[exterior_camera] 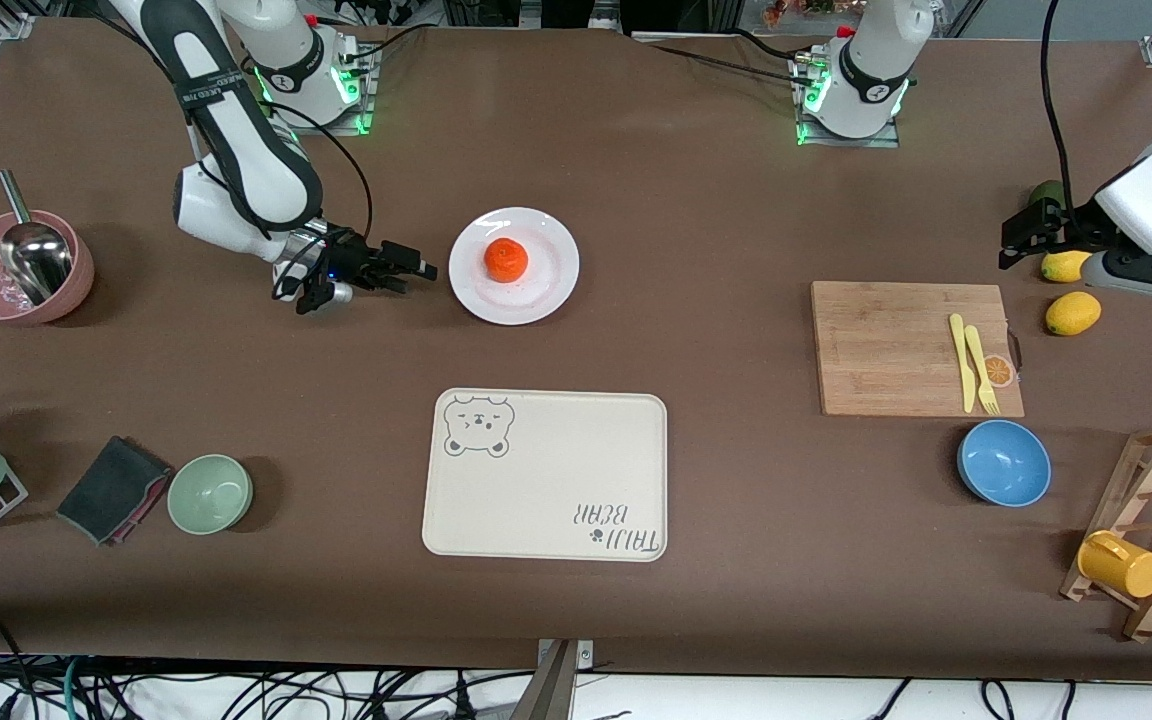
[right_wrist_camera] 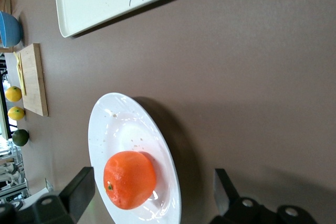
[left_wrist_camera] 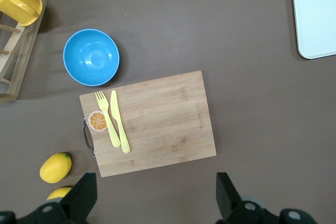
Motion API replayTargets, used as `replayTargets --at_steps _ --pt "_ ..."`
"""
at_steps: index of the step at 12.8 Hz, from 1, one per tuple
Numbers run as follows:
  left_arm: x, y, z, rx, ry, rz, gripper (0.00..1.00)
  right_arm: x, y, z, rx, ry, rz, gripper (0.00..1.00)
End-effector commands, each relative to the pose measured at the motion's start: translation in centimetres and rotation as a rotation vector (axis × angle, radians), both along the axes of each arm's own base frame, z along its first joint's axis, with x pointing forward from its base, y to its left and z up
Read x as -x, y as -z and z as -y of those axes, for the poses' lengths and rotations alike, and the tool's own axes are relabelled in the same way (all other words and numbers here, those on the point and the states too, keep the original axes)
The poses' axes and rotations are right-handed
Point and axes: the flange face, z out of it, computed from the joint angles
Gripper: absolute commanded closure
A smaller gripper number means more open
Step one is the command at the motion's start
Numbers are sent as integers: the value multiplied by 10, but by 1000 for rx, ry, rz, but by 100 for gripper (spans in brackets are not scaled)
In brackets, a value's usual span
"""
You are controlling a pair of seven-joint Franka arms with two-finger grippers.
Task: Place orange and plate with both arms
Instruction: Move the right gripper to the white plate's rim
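The orange (exterior_camera: 506, 260) sits in the middle of the white plate (exterior_camera: 546, 290), which lies on the table farther from the front camera than the cream tray. My right gripper (exterior_camera: 412, 270) is low beside the plate on the side toward the right arm's end of the table, open and pointing at it. In the right wrist view the orange (right_wrist_camera: 129, 179) and the plate (right_wrist_camera: 107, 124) lie just ahead of the open right gripper (right_wrist_camera: 152, 195), untouched. My left gripper (exterior_camera: 1018, 238) hangs open over the left arm's end of the table near the lemons. The left gripper (left_wrist_camera: 156, 199) holds nothing.
A cream bear tray (exterior_camera: 546, 475) lies nearer the camera than the plate. A cutting board (exterior_camera: 896, 345) with a yellow fork and knife, a blue bowl (exterior_camera: 1004, 462), lemons (exterior_camera: 1073, 313) and a cup rack (exterior_camera: 1151, 525) stand at the left arm's end. A pink bowl (exterior_camera: 21, 265), a green bowl (exterior_camera: 210, 493) and a cloth (exterior_camera: 111, 490) stand at the right arm's end.
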Motion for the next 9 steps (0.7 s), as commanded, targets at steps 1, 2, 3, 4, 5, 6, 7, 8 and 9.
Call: replayTargets --at_steps 1,2,3,4,5,6,7,8,9 --pt "-2 -2 0 -4 20 0 0 20 12 -11 -6 24 23 1" --pt "-2 0 -1 -5 20 -3 0 25 14 -19 3 38 19 1" --pt "-2 0 -1 -5 20 -3 0 28 15 -26 6 41 17 1" --pt "-3 0 0 -5 20 -3 0 31 17 -28 3 50 10 1" --pt "-3 0 -1 -5 17 -3 0 32 18 -28 1 47 14 1" --pt "-3 1 0 -5 19 -5 0 36 23 -27 -2 44 16 1" --pt "-3 1 -2 -6 16 -5 0 40 26 -29 -9 49 21 1" --pt "-3 2 -2 -6 16 -6 0 43 31 -29 -18 58 26 1" --pt "-3 2 -2 -5 17 -8 0 49 37 -32 -21 54 34 1"
